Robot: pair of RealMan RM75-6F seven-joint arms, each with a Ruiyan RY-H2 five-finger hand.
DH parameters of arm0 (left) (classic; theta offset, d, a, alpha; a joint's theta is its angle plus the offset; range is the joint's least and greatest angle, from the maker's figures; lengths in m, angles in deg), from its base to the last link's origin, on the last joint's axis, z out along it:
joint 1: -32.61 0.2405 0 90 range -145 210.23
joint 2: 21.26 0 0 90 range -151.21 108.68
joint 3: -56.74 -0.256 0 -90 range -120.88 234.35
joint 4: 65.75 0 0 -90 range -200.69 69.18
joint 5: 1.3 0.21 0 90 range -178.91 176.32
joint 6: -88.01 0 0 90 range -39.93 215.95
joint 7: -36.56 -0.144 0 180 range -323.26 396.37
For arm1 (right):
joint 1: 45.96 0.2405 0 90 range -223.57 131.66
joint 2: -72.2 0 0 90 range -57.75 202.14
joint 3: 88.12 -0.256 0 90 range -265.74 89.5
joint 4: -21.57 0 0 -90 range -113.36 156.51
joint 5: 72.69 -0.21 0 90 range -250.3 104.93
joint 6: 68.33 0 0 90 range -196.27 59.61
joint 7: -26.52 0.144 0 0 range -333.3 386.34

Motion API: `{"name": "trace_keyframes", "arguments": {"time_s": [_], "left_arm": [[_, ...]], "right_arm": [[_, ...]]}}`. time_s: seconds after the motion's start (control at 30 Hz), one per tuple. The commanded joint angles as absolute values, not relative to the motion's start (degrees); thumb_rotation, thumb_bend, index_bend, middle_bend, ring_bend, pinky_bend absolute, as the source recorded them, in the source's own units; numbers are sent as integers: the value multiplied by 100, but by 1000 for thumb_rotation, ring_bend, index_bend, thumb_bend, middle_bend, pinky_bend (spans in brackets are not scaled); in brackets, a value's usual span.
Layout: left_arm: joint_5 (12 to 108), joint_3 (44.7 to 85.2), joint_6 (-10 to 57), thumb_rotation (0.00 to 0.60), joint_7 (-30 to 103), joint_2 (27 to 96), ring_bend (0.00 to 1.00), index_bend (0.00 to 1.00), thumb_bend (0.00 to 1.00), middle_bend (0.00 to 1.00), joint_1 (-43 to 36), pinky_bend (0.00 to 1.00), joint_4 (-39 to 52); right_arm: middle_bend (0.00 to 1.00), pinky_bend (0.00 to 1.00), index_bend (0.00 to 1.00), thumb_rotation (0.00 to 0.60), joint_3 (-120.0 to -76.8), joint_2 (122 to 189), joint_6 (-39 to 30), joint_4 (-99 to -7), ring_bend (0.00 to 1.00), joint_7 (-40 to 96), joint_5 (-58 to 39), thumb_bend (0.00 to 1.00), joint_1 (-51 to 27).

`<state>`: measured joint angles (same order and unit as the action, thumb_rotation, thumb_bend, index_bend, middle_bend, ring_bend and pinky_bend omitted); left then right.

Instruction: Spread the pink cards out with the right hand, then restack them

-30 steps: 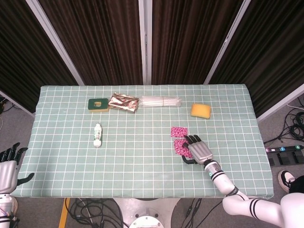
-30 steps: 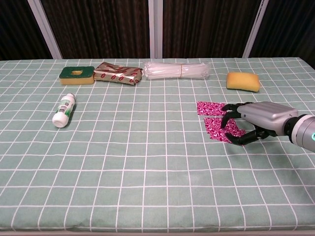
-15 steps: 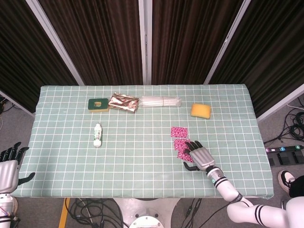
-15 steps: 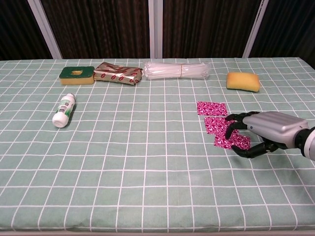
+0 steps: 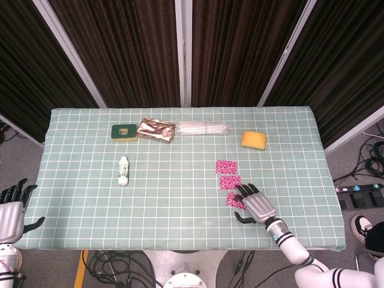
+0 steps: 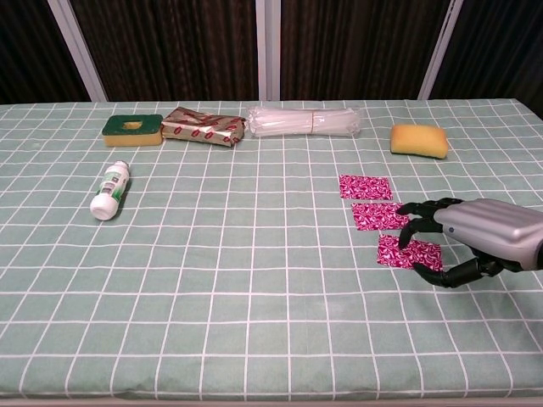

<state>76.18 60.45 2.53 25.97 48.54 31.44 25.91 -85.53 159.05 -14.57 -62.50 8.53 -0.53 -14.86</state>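
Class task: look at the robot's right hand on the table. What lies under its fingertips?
Under the right hand lies the nearest pink card, parts of its far and near edges covered by the fingertips. Whether they press on it cannot be told. Only the farthest pink card lies fully uncovered.

The right hand leaves the right edge of the nearest card in sight between the fingers, so how far that card reaches beneath the fingers can be told. In the chest view the hand's wrist and arm run off the right edge. In the head view the right arm is cut at the bottom right corner. The left hand sits at the left edge of the head view, partly cut off, and the chest view does not show it. The bottle label is too small to read.
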Motion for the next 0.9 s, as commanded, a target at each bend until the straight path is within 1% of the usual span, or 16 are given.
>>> {"name": "trace_keyframes", "arguments": {"time_s": [0.03,0.17,0.23,0.3,0.33,0.4,0.47,0.53,0.6,0.63,0.9], "left_arm": [[7623,6043,244,600,2602,4847,153,268,91,195,3149,168,2596],[7623,6041,226,600,2610,4832,153,268,91,195,3162,168,2613],[7631,6038,216,600,2611,4829,153,268,91,195,3166,168,2623],[7643,6038,200,600,2613,4826,153,268,91,195,3170,168,2633],[7649,6036,191,600,2613,4826,153,268,91,195,3174,168,2636],[7664,6027,177,600,2617,4822,153,268,91,195,3183,168,2643],[7686,6013,154,600,2621,4822,153,268,91,195,3197,168,2648],[7694,6009,143,600,2622,4823,153,268,91,195,3204,168,2653],[7686,6008,137,600,2622,4831,153,268,90,195,3213,168,2658],[7682,6005,139,600,2622,4835,153,268,91,195,3216,168,2660],[7744,5968,80,600,2630,4834,154,268,91,195,3258,168,2666]], "right_arm": [[20,0,272,219,-8665,15839,-1321,-6311,0,951,16,394,-1516],[29,0,272,229,-8879,15677,-1213,-6433,0,1133,29,390,-1498],[33,0,272,233,-8988,15601,-1183,-6486,0,1180,1,366,-1475],[41,0,272,247,-9120,15534,-1160,-6511,0,1200,-61,319,-1440],[47,0,271,271,-9179,15516,-1162,-6511,0,1215,-105,279,-1424],[60,0,276,350,-9325,15508,-1162,-6470,0,1263,-242,213,-1393],[72,0,284,460,-9414,15508,-1218,-6364,0,1230,-347,160,-1337],[76,0,284,546,-9416,15519,-1217,-6279,0,1153,-404,135,-1337],[77,0,281,588,-9420,15590,-1193,-6161,0,1069,-435,135,-1331],[78,0,280,598,-9444,15635,-1216,-6108,0,1041,-491,134,-1313],[87,0,291,600,-9958,16057,-1820,-5658,0,845,-1453,130,-835]]}}
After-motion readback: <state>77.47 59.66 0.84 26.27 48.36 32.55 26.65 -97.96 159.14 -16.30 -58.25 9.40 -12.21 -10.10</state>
